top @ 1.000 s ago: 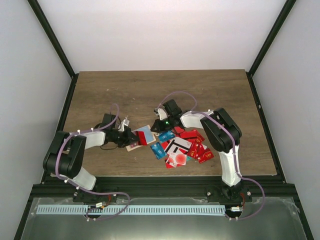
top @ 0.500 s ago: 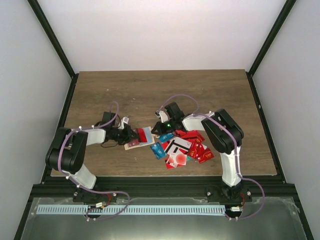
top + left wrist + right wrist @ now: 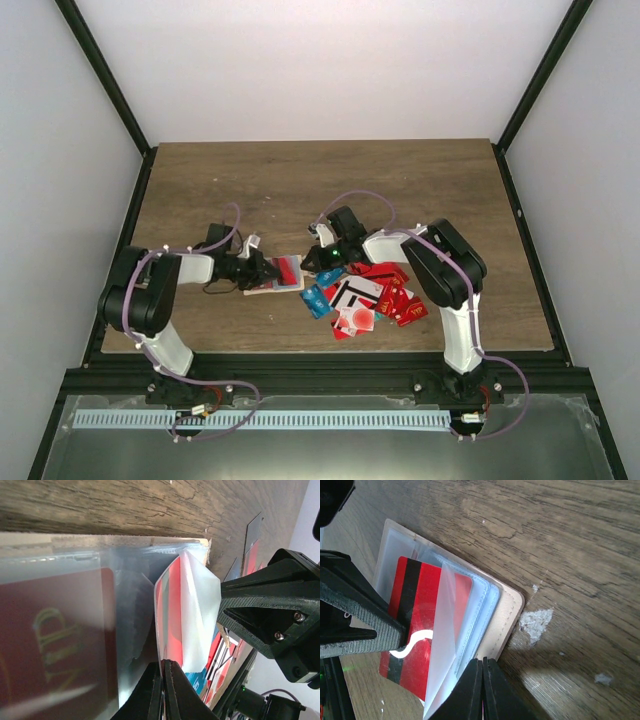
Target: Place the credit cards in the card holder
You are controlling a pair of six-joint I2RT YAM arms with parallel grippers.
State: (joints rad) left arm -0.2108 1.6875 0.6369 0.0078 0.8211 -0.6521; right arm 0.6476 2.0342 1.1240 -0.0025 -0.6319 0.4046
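The beige card holder [image 3: 266, 288] lies open on the table left of the card heap; its tan edge and clear sleeves show in the right wrist view [image 3: 509, 614]. My left gripper [image 3: 264, 270] is shut on a red card with a black stripe [image 3: 417, 612], whose far end lies under a clear sleeve of the holder. In the left wrist view [image 3: 164, 667] this card [image 3: 172, 615] stands edge-on. My right gripper [image 3: 317, 261] is shut at the holder's tan edge [image 3: 482, 666]. Another red card [image 3: 50, 640] sits in a sleeve.
The heap of red, blue and striped white credit cards [image 3: 368, 294] lies right of the holder, in front of the right arm. The two grippers are very close together over the holder. Bare wood table [image 3: 320, 185] lies behind them.
My left gripper has moved right with the red card, which now lies lower and flatter on the holder. The right gripper has shifted slightly.
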